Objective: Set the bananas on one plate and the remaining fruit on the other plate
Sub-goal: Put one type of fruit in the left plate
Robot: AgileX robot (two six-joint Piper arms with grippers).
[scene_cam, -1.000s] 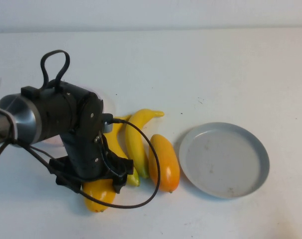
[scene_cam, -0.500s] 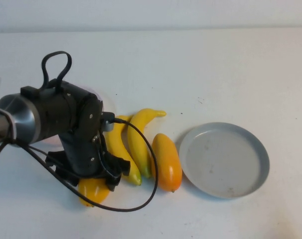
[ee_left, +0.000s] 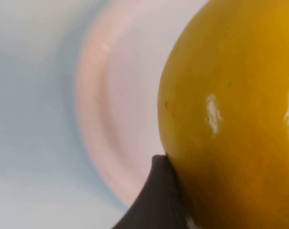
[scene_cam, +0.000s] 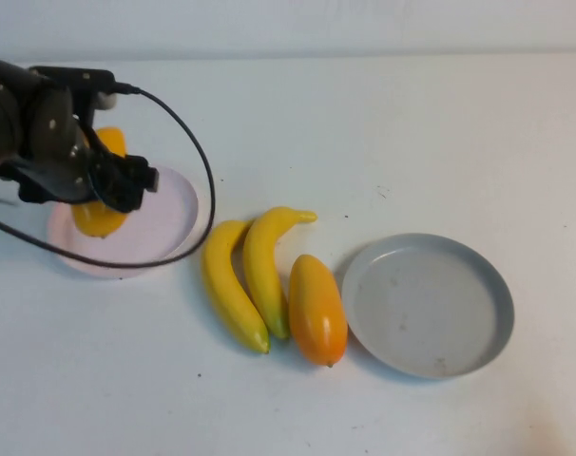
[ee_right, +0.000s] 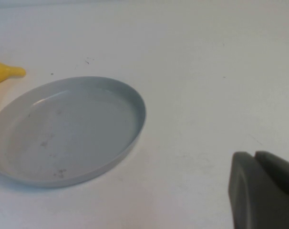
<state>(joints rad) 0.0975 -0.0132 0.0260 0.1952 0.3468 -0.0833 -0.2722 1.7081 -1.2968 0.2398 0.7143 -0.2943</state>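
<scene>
Left gripper (scene_cam: pixel 96 195) pinches a mango (scene_cam: pixel 100 211) above the pink plate (scene_cam: pixel 169 214) at the table's left. The arm body hides most of that fruit in the high view; only its top and bottom stick out. Can't tell if it touches the plate. In the left wrist view the mango (ee_left: pixel 235 119) fills the right side of the picture, with one dark fingertip (ee_left: pixel 156 200) pressed against it and the plate rim (ee_left: pixel 94 119) behind.

Right gripper (ee_right: pixel 261 191) shows only as a dark corner in its own wrist view, near the grey plate (ee_right: pixel 68 129); it's pressed together. It's out of the high view.

Half a second ago the left arm sat low beside the fruit cluster, its open fingers around the mango there; now it's over the pink plate.

On the table (scene_cam: pixel 412 133), two bananas (scene_cam: pixel 245 275) lie side by side mid-table, the second mango (scene_cam: pixel 316 309) just right of them, close to the grey plate (scene_cam: pixel 428 304).
</scene>
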